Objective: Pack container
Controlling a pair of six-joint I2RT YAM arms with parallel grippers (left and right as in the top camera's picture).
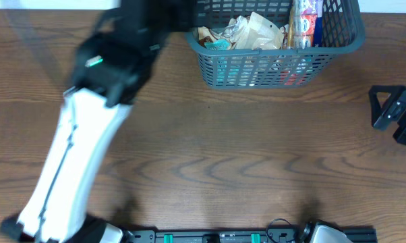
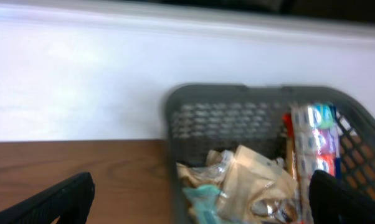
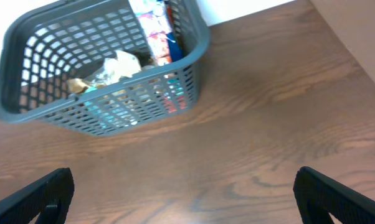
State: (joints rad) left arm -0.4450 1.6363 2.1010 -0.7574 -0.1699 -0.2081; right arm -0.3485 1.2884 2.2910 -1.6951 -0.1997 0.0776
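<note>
At the near edge a black base rail (image 1: 243, 236) is running along the table (image 1: 230, 155), wood-grain brown. The left arm (image 1: 75, 162) is stretching from the near-left corner, white link first, then a black wrist that is showing blurred in the overhead view and ending right by the container's left end; whether they are touching, cannot tell. The left gripper (image 2: 201, 185) is hanging with fingers (image 2: 63, 199) released and spread wide, gripping nothing, and its camera is looking between them at the container. The right arm (image 1: 395, 115) is sitting at the right edge of the table, well apart from the container. The right gripper (image 3: 181, 186) is also hanging released, fingers (image 3: 41, 193) far apart at the bottom corners of its view, bare table under them. The container (image 1: 277, 64) is sitting upright on the table at the far side, right of centre, its far part cut off by the overhead frame. Inside, crumpled beige packets (image 1: 250, 30) are lying in the middle, a teal packet (image 1: 220, 44) is lying toward the left near wall, and a tall red-white-blue packet (image 1: 305, 20) is standing toward the right end. Beyond the container a white wall (image 2: 81, 68) is showing in the left wrist view.
</note>
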